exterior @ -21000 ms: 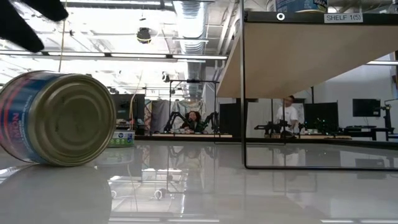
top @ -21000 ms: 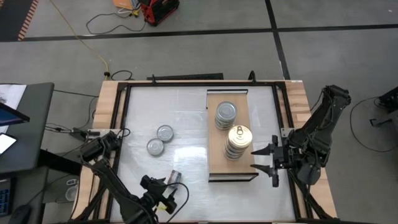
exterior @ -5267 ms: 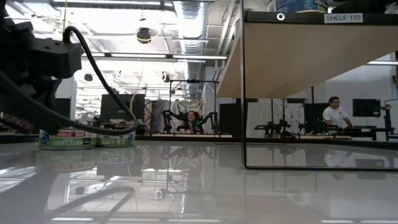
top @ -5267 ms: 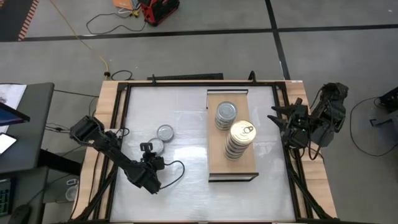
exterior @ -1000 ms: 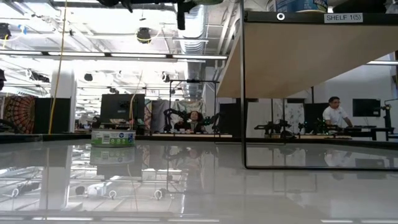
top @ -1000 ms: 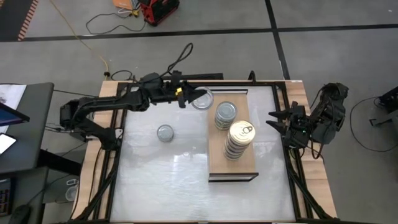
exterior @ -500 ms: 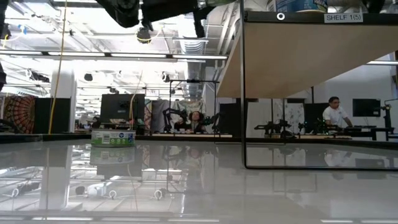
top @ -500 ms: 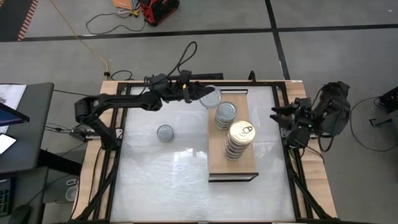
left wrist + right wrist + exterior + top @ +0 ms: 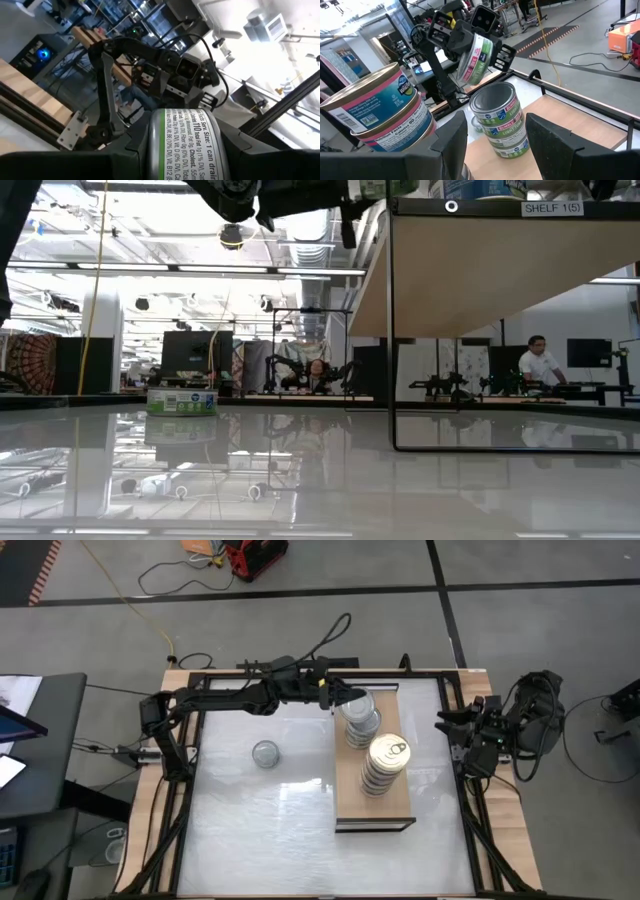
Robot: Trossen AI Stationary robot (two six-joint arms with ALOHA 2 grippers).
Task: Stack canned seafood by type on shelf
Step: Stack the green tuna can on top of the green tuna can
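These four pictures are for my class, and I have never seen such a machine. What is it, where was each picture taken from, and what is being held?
It is a robot with two dark arms at a table. One picture looks straight down, one looks level across the tabletop, and two come from cameras on the wrists. The left pincer holds a tin tilted above a stack of silver-lidded tins on the wooden shelf. A gold-lidded stack stands beside it. One tin is left on the table. The right pincer waits at the table's right edge.
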